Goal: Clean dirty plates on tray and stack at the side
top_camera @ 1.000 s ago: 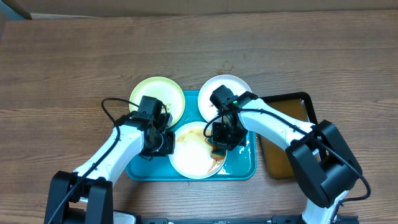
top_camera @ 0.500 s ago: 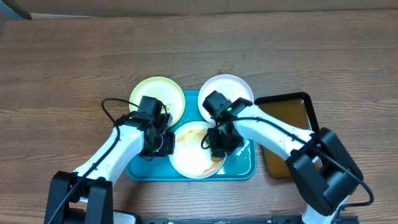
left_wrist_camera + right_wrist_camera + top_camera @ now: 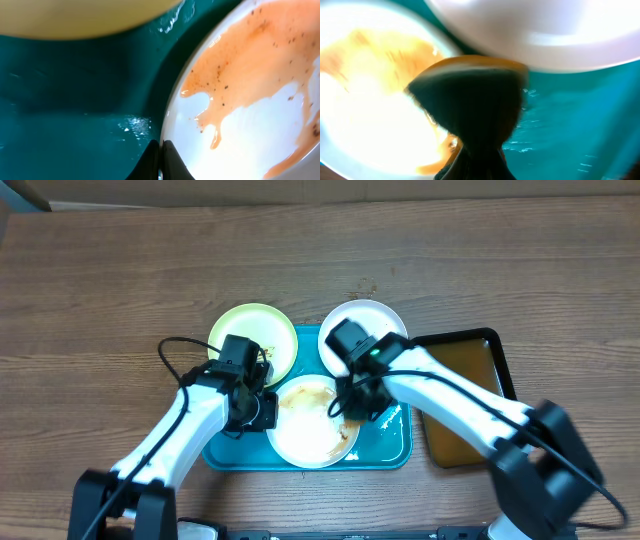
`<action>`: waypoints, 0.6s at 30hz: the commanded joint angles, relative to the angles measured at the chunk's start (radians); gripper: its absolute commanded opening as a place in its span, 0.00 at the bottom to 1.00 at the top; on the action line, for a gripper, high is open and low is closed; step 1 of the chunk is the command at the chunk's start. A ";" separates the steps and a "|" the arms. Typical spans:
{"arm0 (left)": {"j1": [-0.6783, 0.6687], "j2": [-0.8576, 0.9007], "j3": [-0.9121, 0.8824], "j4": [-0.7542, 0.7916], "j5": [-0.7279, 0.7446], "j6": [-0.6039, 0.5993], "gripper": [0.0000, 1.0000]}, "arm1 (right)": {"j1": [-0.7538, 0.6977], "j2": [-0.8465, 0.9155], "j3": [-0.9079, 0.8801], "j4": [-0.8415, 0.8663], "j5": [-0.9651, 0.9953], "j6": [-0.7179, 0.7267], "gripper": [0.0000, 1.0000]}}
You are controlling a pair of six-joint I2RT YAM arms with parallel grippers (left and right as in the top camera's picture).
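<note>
The front white plate (image 3: pixel 308 435), smeared with brown sauce, lies in the teal tray (image 3: pixel 390 450). My left gripper (image 3: pixel 262 410) is shut on its left rim; the left wrist view shows the fingers (image 3: pixel 161 156) pinching the plate's edge (image 3: pixel 250 110). My right gripper (image 3: pixel 355 405) is shut on a dark sponge (image 3: pixel 470 95) and holds it just above the plate's right side (image 3: pixel 365 100). A pale yellow-green plate (image 3: pixel 250 332) and a second white plate (image 3: pixel 368 320) rest on the tray's back rim.
A black tray (image 3: pixel 470 360) of brownish liquid stands right of the teal tray, under my right arm. Bare wooden table (image 3: pixel 120 280) lies to the left and behind. The teal tray floor (image 3: pixel 75 100) is wet.
My right gripper has lifted the sponge a little above the plate's right edge. The brown smear at the plate's lower right has thinned. The left gripper keeps its hold.
</note>
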 commanded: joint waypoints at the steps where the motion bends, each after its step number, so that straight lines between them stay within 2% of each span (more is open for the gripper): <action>1: -0.001 -0.082 0.015 -0.005 -0.087 -0.003 0.04 | -0.051 -0.131 0.051 -0.003 0.085 -0.014 0.04; 5: -0.001 -0.153 0.015 -0.008 -0.134 -0.002 0.04 | -0.149 -0.209 0.051 -0.021 0.085 -0.013 0.04; 11: -0.001 -0.230 0.028 -0.021 -0.204 0.002 0.04 | -0.333 -0.225 0.046 -0.088 0.086 -0.019 0.04; 18: -0.016 -0.261 0.145 -0.093 -0.342 0.002 0.04 | -0.516 -0.220 -0.008 -0.087 0.080 -0.135 0.04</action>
